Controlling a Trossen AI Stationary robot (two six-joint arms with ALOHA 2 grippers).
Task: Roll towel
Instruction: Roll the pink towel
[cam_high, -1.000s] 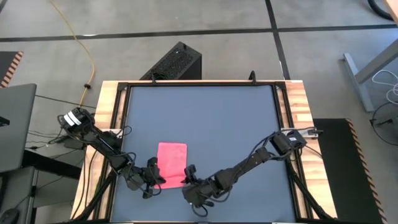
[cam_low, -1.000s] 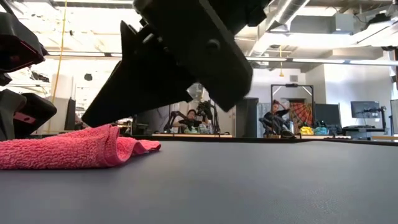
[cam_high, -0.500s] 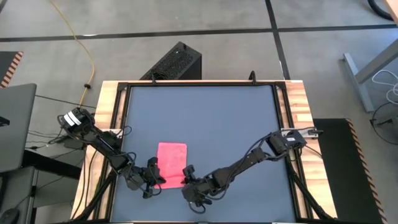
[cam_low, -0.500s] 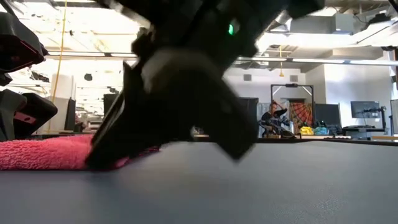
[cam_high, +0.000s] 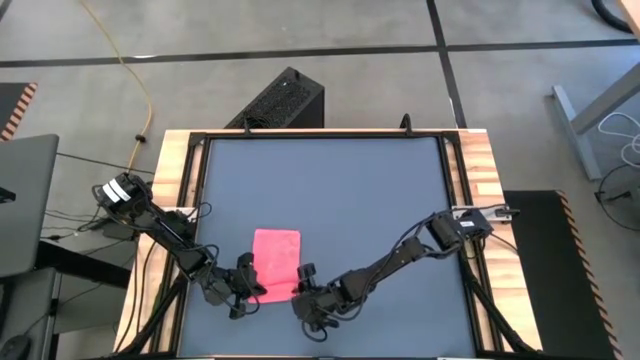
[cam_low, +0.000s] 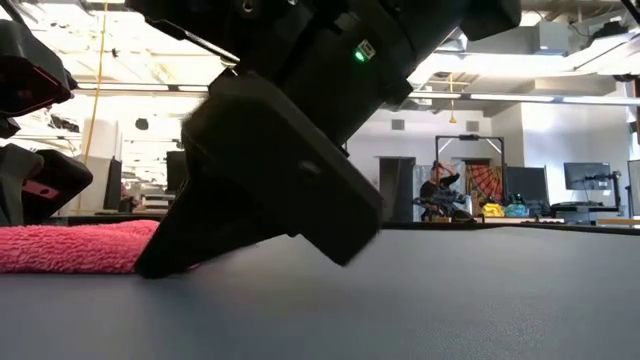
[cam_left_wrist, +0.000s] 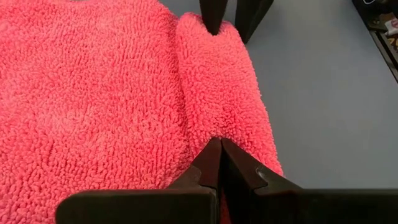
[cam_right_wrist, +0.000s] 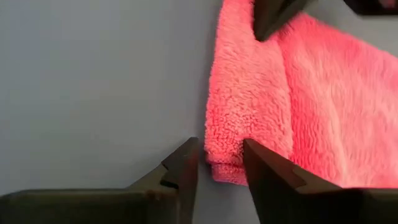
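The towel (cam_high: 276, 262) lies flat on the dark grey tabletop (cam_high: 330, 190), at about 7 o'clock from the tabletop's centre, near the front edge. Compared with one second ago, the raised fold at its near edge, then standing up in the low view, is no longer visible there; the right arm's body has moved across and now covers that end of the cloth.

In the low view only a strip of towel shows at 9 o'clock; the rest is hidden behind the right arm. The high view does not resolve the fingertips of either claw.

The left claw (cam_left_wrist: 219, 149) is pressed together, pinching the rolled ridge at the towel's edge. The right claw (cam_right_wrist: 221, 163) is spread, one finger on each side of the folded corner; whether the fingers touch the cloth cannot be told.

The towel is bright pink, plain looped terry, with one edge turned over into a narrow roll.
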